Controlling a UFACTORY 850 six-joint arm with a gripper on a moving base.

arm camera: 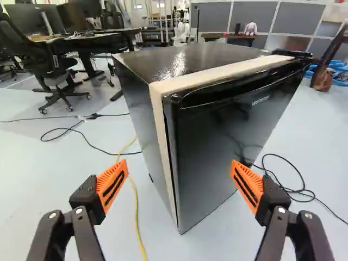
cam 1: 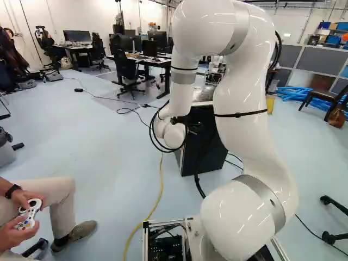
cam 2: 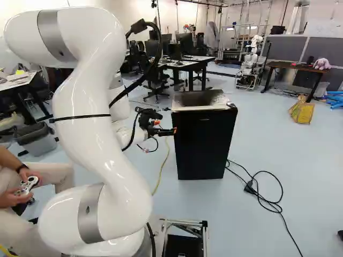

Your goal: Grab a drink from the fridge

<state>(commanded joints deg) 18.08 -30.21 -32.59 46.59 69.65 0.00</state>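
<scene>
"Fridge [cam 2: 205,140] in sight?"

"Yes, upright and closed, just right of the middle of the right base view."

"And the gripper [cam 2: 165,127]?"

"Left of it there, fingers spread wide. In the wrist view, the upright edge of the door [arm camera: 212,147] shows ahead, between the orange pads [arm camera: 112,186]."

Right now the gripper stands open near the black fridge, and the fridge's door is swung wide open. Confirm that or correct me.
The door is wrong: the wrist view shows the door lying flat across the front of the black fridge, closed or nearly so, not swung wide. The rest holds: the gripper stands open near the fridge.
</scene>
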